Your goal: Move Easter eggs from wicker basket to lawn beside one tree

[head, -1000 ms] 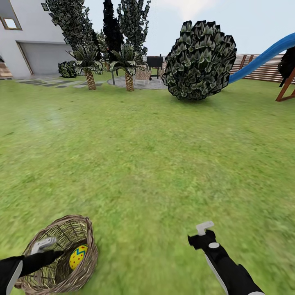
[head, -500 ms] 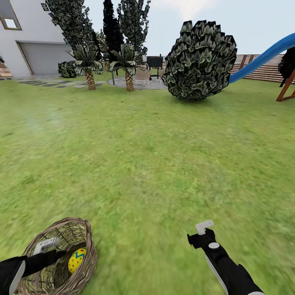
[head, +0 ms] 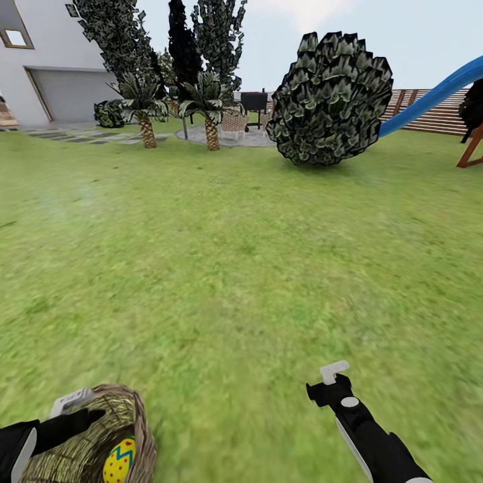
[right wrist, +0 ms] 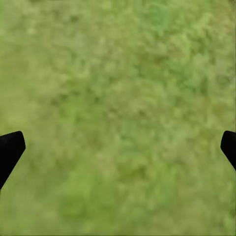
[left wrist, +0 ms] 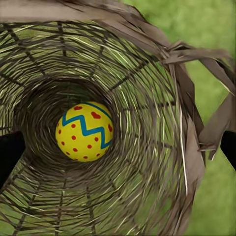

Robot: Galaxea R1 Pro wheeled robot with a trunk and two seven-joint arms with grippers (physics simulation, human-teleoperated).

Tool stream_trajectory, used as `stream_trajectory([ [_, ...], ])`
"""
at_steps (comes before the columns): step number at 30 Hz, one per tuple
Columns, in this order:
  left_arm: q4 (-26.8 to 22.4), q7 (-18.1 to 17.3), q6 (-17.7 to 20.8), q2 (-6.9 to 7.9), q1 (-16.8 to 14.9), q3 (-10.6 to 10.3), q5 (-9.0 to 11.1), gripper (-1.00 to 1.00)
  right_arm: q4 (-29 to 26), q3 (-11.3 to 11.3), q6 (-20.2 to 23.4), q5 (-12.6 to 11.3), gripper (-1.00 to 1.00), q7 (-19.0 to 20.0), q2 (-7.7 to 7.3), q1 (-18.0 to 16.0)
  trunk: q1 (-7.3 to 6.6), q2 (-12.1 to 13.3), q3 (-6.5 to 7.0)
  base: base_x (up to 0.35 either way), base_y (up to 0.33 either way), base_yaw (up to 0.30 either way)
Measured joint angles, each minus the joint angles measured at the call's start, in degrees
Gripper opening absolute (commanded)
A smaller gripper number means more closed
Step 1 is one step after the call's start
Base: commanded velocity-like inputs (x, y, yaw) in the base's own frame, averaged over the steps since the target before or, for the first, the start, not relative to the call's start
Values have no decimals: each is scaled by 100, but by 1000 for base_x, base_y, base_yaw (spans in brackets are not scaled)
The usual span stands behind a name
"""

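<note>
**Op:** I'm looking down the left gripper (left wrist: 118, 142) into the basket (left wrist: 167, 64). One egg (left wrist: 84, 131) is sitting at the bottom, red dots and a teal zigzag facing up. The fingers (left wrist: 11, 152) are standing wide apart at the edges of the wrist view, holding nothing.

**Spotter:** Only one egg?

**Op:** One is all I'm seeing. The weave may be hiding others low down, so I'm not ruling it out. From the head view the basket (head: 124, 409) is lying on the lawn (head: 241, 268) at the bottom left, with the egg (head: 119, 459) showing inside its mouth.

**Spotter:** How are you planning the grab?

**Op:** I'm aiming to go straight down the middle, keeping both fingers off the rim and lattice so the basket isn't dragged along. I'd put the egg between the pads across its widest part, then close gently, since it looks smooth and likely to squirt out.

**Spotter:** And the arms?

**Op:** The left arm (head: 40, 433) is reaching in from the bottom left corner, its gripper over the basket's mouth. The right gripper (head: 333, 377) is hovering over bare grass, fingers (right wrist: 10, 150) spread and empty, well apart from the basket.
</note>
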Motion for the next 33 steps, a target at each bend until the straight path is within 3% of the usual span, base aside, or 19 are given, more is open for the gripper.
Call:
stream_trajectory([
  [11,0,0,0,2,0,0,-2,100,0,1,-2,1,100,1,1,0,1,0,0,9,2,2],
  [19,-2,-1,0,-5,2,1,-1,100,2,-6,-1,-3,100,-1,1,-2,1,0,0,0,0,225],
  [26,0,0,-1,-14,0,0,-2,100,0,-8,8,-3,100,0,0,0,1,0,0,6,0,31],
  [33,0,0,0,-22,0,-8,-10,100,-9,-25,8,-4,100,0,0,0,-2,0,0,272,-29,1],
])
